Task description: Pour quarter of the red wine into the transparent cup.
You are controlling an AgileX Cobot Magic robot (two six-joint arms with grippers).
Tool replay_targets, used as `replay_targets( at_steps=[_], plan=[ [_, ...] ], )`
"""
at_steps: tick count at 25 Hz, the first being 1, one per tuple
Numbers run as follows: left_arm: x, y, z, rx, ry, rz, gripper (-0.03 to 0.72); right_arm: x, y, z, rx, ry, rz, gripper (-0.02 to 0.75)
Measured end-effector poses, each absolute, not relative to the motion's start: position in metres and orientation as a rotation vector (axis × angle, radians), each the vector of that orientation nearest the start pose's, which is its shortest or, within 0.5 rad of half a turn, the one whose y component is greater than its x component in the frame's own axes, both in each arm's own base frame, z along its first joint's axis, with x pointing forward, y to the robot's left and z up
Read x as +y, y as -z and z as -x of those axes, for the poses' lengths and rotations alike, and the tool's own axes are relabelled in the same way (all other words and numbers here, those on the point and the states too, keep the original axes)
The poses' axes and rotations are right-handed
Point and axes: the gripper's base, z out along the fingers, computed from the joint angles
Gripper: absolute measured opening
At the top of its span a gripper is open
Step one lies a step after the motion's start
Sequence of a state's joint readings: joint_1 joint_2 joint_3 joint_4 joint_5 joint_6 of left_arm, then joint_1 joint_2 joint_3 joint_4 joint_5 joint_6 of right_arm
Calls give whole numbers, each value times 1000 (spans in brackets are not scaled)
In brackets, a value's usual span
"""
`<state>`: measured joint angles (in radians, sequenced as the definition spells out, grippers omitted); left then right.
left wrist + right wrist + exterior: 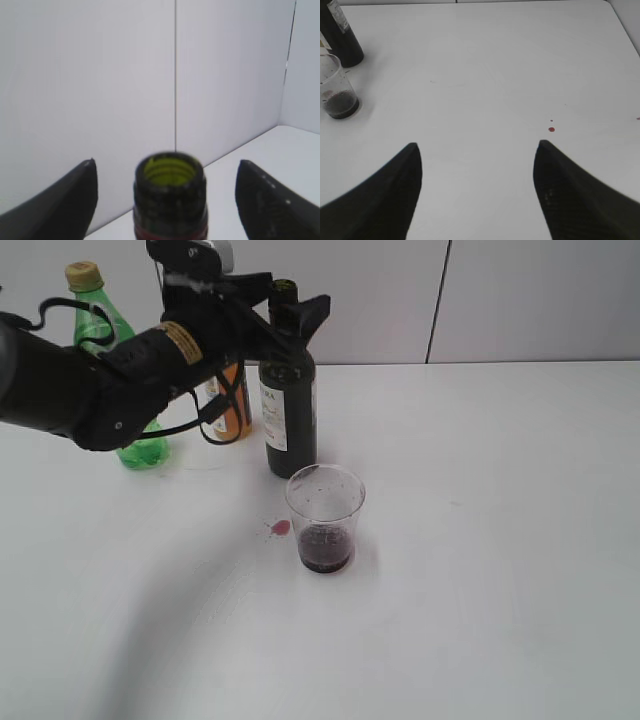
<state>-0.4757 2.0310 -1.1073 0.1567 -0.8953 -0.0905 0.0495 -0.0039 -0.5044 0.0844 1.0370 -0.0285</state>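
Left pincer (167, 200) stands open at the neck of the wine bottle (289, 405), one jaw on each side of the uncapped mouth with clear air between jaw and glass in the left wrist view. Right pincer (477, 190) is open too, empty, hovering over bare bench (500, 540) towards the right edge, well apart from everything.

Largest first: the bench is white, with a small red splash (281, 528) just left of the cup and a few red drops (551, 129) further right. The wine bottle stands upright towards the rear, left of centre, dark glass with a white label. Behind it and to its left stand an orange juice bottle (236, 410), mostly hidden by the arm, and a green soda bottle (115, 390) near the rear left corner. The transparent cup (325, 518) stands upright just in front of the bottle, near it but apart, holding a shallow pool of red wine (325, 548) in its bottom, with specks on its wall.

Since the cup already holds wine and the bottle is upright, I judge the pour done and the step in hand to be letting go. To do it well, the jaws should open evenly and the arm should back off straight, without brushing the neck; a nudge could tip the bottle forward onto the cup, which is light.
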Motion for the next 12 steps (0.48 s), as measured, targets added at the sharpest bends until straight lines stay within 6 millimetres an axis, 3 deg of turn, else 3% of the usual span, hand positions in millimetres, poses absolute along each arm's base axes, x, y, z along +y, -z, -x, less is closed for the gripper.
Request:
replay_targets(
  at_steps=[7, 12],
  plan=[
    [-200, -252, -366, 1471, 430, -480, 642, 6, -281, 6, 2010, -114, 82, 561],
    [-181, -310, -337, 1562, 349, -526, 631, 6, -281, 6, 2010, -114, 82, 561]
  ],
)
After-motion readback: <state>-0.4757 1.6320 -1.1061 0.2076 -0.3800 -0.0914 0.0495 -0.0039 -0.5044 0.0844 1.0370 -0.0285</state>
